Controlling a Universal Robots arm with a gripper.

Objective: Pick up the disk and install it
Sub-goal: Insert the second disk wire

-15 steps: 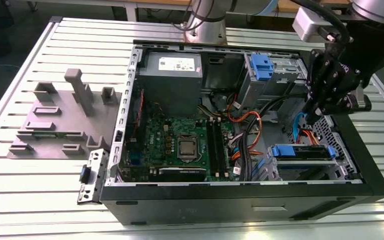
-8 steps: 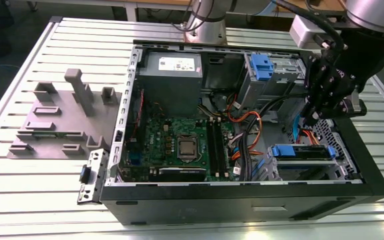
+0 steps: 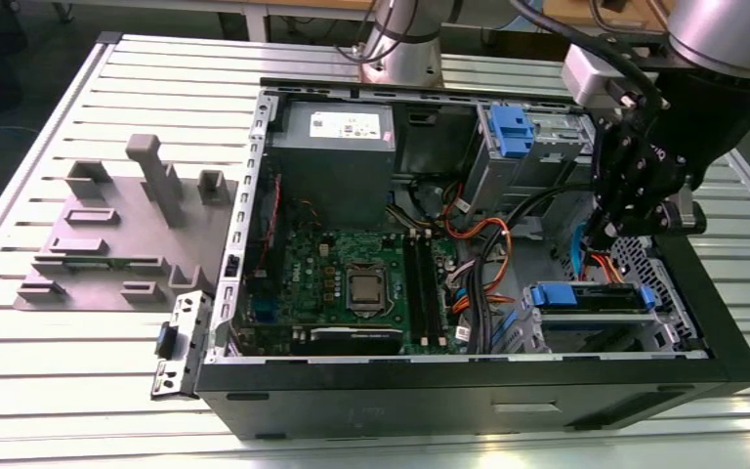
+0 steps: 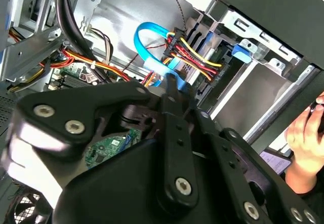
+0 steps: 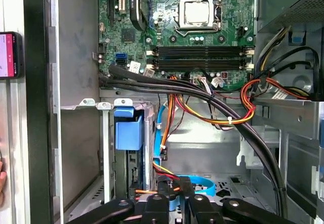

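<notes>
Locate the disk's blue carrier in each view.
Exterior view: disk carrier, in the drive bay at the exterior view's lower right.
First wrist view: carrier in the bay beside the black case wall.
Second wrist view: carrier behind the yellow-red wires.
Shared landmark: motherboard.

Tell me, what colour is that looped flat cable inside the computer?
Blue; the flat cable shows best in the second wrist view.

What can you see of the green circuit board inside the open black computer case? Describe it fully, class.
The green circuit board lies flat against the bottom wall of the open black metal computer case, with its component side facing up. A silver square processor socket sits near its middle, and long black memory slots run parallel beside it. In the first wrist view, a bundle of black cables crosses one edge.
</notes>
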